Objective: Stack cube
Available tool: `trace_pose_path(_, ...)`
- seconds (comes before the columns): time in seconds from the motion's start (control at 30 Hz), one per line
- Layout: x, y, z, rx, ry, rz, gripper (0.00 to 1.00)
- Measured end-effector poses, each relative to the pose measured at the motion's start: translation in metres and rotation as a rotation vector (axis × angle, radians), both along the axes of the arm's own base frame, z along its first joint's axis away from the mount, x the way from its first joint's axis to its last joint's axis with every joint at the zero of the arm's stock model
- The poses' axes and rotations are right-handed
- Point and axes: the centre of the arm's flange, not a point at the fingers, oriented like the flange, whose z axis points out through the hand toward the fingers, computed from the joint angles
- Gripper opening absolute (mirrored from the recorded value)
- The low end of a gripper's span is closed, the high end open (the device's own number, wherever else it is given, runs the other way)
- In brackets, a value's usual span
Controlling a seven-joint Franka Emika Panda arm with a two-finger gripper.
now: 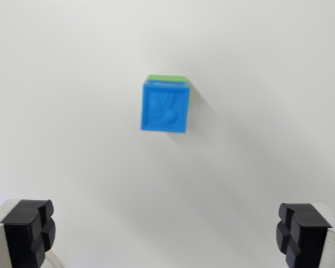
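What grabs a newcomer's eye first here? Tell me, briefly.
The blue cube just above the picture's centre, bright against the plain white surface. A green cube shows as a thin edge behind its top, so the two look stacked. The open gripper has black fingertips in the bottom corners.

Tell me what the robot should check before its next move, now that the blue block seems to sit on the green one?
1. Blue plastic cube on top of the green plastic cube: ok, only a green strip shows along its top and right edges.
2. Stack squarely aligned: cannot tell, the image is blurred and seen from above.
3. Gripper let go: ok, its black fingers stand wide apart at the bottom corners, nothing between them.
4. Gripper clear of the stack: ok, the cubes lie apart from both fingers.
5. White table around the stack free of obstacles: ok in this view.
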Motion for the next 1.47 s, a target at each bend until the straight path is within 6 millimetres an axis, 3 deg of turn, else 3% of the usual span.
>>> trace_pose_path(0.57,0.0,0.0,0.032,0.001,0.0,0.0,1.0)
trace_pose_path(1.47,0.0,0.0,0.033,0.0,0.002,0.0,1.0)
